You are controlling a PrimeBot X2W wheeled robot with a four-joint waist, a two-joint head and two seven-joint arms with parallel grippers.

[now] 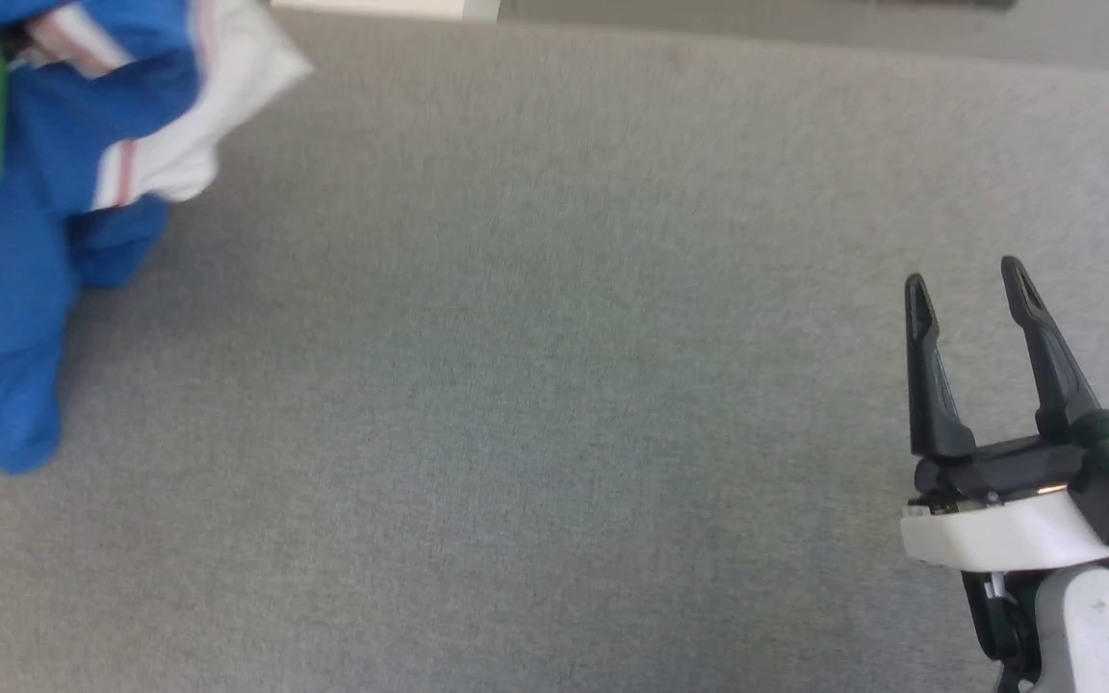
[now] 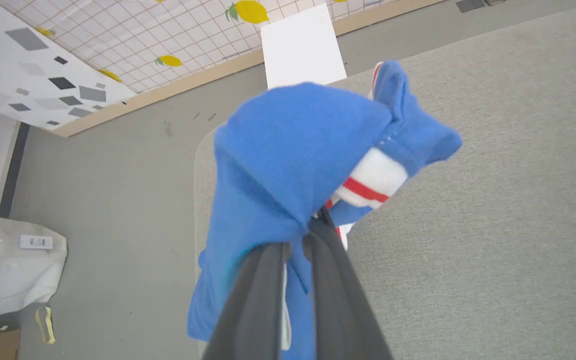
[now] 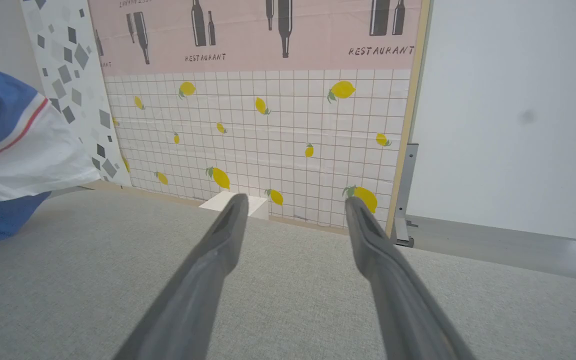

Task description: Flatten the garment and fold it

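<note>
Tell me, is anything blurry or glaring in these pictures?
Head view: the garment is smeared soft, the right gripper crisp. Left wrist view: the left gripper blurs near the lens. Right wrist view: wall sharp, fingers soft; light even, no glare.

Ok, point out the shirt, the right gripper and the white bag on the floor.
shirt (image 2: 288,150), left wrist view, bunched blue fabric.
right gripper (image 1: 965,270), head view, midway between its open fingertips.
white bag (image 2: 18,275), left wrist view, its side.

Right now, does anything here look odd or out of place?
The shirt is a crumpled wad, pinched in the left gripper, not spread flat on the grey surface. Nothing looks spilled or damaged.
</note>
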